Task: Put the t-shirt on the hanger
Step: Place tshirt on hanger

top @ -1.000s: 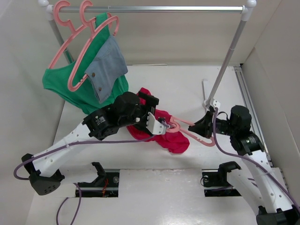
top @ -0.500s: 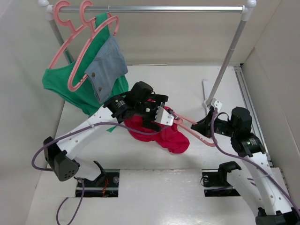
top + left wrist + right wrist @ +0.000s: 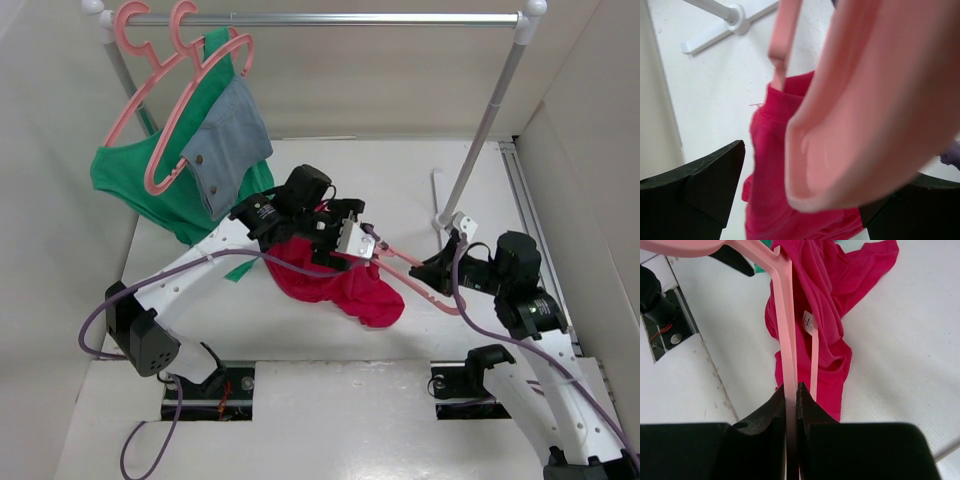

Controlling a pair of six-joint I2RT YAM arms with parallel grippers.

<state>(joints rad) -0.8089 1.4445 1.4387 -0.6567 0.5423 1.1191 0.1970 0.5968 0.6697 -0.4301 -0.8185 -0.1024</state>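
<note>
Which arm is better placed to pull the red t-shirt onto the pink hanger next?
Left, probably. The left gripper is open just above the t-shirt, close to the hanger. The right gripper is shut on the hanger's bar, steadying it, so it is not free.

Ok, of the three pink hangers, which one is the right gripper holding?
The hanger low over the table, against the red t-shirt; the right gripper is shut on its arm. The other two hang on the rail, carrying clothes.

Rack post [image 3: 483, 125] right of t-shirt [image 3: 340, 285], green garment [image 3: 130, 180] left, open tabletop [image 3: 400, 170] behind.
</note>
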